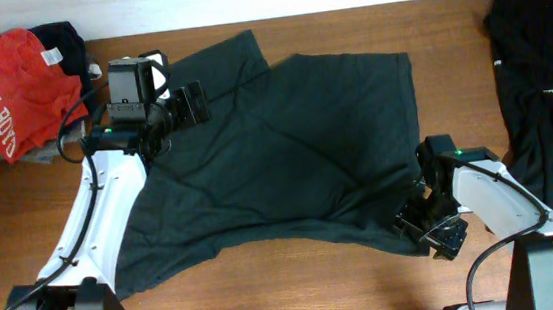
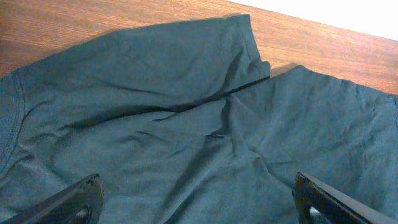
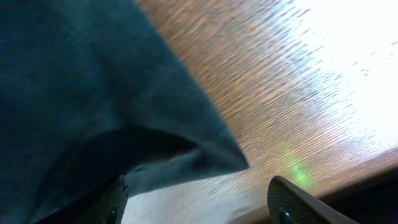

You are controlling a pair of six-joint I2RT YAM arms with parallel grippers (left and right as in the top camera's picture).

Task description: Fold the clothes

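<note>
Your right gripper stands spread around a corner of the dark grey-green cloth T-shirt.
That shirt lies spread out across the middle of the brown wooden table; your left gripper, jaws wide apart, hangs over it near a sleeve, not far from the red white-lettered garment.

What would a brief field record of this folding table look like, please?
surface: wooden table
main garment: dark grey-green T-shirt, spread out, wrinkled, not yet folded
far-left pile: red shirt with white lettering, on top of dark clothes
right side: black garment, lying apart from the T-shirt
left end effector: open, above the T-shirt near a sleeve
right end effector: open, at the T-shirt's near corner
</note>
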